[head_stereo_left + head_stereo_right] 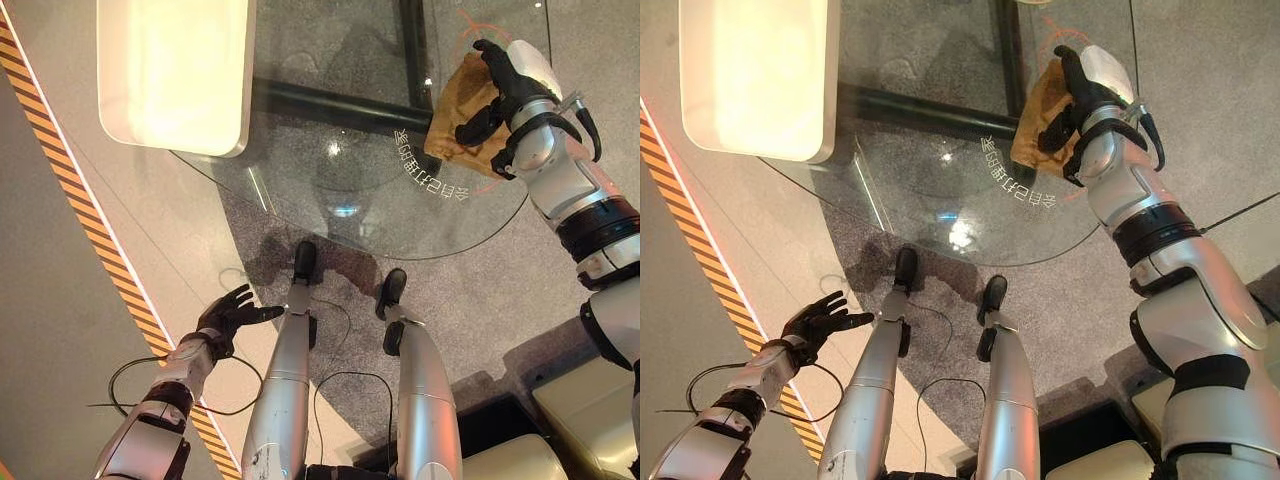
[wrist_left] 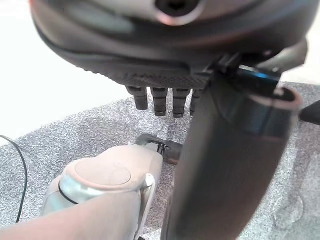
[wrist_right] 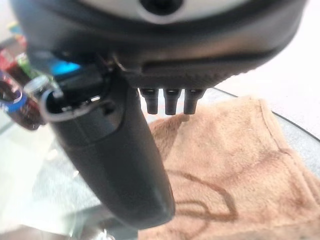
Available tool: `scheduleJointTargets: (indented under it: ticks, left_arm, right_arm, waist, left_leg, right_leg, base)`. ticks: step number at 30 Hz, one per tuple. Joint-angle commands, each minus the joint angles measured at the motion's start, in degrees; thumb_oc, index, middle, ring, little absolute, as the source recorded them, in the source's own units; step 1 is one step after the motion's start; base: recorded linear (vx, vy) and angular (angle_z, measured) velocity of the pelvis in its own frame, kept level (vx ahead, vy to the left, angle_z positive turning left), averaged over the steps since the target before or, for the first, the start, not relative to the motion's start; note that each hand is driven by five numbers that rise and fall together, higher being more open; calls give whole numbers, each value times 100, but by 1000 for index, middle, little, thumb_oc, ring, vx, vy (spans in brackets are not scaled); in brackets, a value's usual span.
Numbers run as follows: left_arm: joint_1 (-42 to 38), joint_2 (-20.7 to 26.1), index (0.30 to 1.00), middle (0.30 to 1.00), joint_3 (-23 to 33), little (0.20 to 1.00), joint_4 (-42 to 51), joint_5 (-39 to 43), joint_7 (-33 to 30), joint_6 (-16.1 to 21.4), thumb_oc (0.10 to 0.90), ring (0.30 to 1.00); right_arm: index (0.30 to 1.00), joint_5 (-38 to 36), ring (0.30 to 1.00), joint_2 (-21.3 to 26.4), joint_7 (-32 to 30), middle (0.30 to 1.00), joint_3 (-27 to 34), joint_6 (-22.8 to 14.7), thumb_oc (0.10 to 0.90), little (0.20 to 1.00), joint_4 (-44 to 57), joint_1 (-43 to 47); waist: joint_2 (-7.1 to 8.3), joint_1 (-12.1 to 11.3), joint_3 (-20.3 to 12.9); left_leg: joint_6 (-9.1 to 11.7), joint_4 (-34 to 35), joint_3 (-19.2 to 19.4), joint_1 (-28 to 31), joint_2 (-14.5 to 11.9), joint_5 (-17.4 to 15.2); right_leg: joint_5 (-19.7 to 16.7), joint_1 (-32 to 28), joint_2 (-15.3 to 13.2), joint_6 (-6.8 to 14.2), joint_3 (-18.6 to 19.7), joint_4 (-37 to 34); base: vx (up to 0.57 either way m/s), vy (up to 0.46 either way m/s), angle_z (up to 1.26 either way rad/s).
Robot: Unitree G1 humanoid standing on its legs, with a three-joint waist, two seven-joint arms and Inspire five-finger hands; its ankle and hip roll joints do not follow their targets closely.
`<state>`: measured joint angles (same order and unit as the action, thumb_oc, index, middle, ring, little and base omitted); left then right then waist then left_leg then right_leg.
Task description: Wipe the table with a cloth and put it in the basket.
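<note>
Down low and nearest, the left robot hand [image 1: 228,316] hung beside the body over the grey carpet [image 1: 480,300], fingers spread and relaxed, nothing in it. A striped yellow-and-black strip [image 1: 60,165] ran along the floor just past that hand.

Further out, the round glass surface [image 1: 330,170] stood over the carpet, a dark bar [image 1: 330,105] showing through it. On its far left part lay a pale rounded-corner panel [image 1: 175,70]; what it was could not be told.

Over on the right side of the glass, near the rim, sat the tan cloth [image 1: 462,105], rumpled and lying flat. The right robot hand [image 1: 505,90] was hovering just above it, its thumb under a white cover [image 1: 535,65]. From the wrist view, the fingers [image 3: 170,102] reached straight out over the cloth [image 3: 235,165] rather than curling round it, so the hand was hovering, not gripping. A dark looping line [image 3: 210,192] marked the fabric close to the thumb.
</note>
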<state>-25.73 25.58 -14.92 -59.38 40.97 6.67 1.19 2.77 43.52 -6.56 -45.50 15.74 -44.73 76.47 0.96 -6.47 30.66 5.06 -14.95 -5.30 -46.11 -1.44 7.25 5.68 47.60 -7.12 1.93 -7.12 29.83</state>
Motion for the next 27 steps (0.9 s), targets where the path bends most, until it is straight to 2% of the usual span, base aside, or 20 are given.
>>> scheduleJointTargets:
  ticks: [1, 4, 8, 17, 27]
  left_arm:
    - [421, 205, 900, 900, 20, 900, 128, 7, -87, -53, 800, 900]
    - [408, 245, 900, 900, 22, 900, 137, -1, -54, -89, 800, 900]
    - [387, 271, 900, 900, -5, 900, 147, -9, -45, -103, 800, 900]
    - [409, 323, 900, 900, -38, 900, 157, -19, -7, -113, 800, 900]
    - [391, 352, 900, 900, -69, 900, 164, -39, 41, -142, 800, 900]
  right_arm:
    - [900, 618, 900, 601, 6, 900, -377, -94, 800, 900, 62, 944]
    - [900, 828, 900, 572, 38, 900, -480, -108, 800, 900, 27, 1024]
    - [900, 1547, 900, 588, 105, 900, -753, -74, 800, 900, -112, 1194]
    - [900, 1822, 900, 599, 275, 900, -1063, 160, 800, 900, -428, 1432]
    - [900, 1850, 900, 628, 359, 900, -1112, 159, 800, 900, -780, 1412]
  waist:
    - [-102, -68, -87]
    - [-100, -91, -87]
    - [-99, -127, -87]
    - [-117, -180, -87]
    - [-144, -204, -87]
  left_leg:
    - [-348, -556, 62, 57, 418, -518]
    - [-348, -571, 50, 41, 421, -515]
    - [-358, -532, 37, 41, 419, -490]
    - [-366, -488, -4, -12, 436, -451]
    - [-376, -479, -22, -92, 454, -424]
  right_leg:
    - [-536, -278, 256, -54, -184, -813]
    - [-541, -263, 251, -45, -195, -793]
    - [-566, -265, 247, -26, -218, -811]
    - [-600, -200, 247, -14, -239, -829]
    - [-644, -118, 231, 0, -267, -844]
  base:
    - [0, 0, 0]
    - [0, 0, 0]
    - [0, -5, 1]
    - [1, -4, 1]
    - [3, -1, 0]
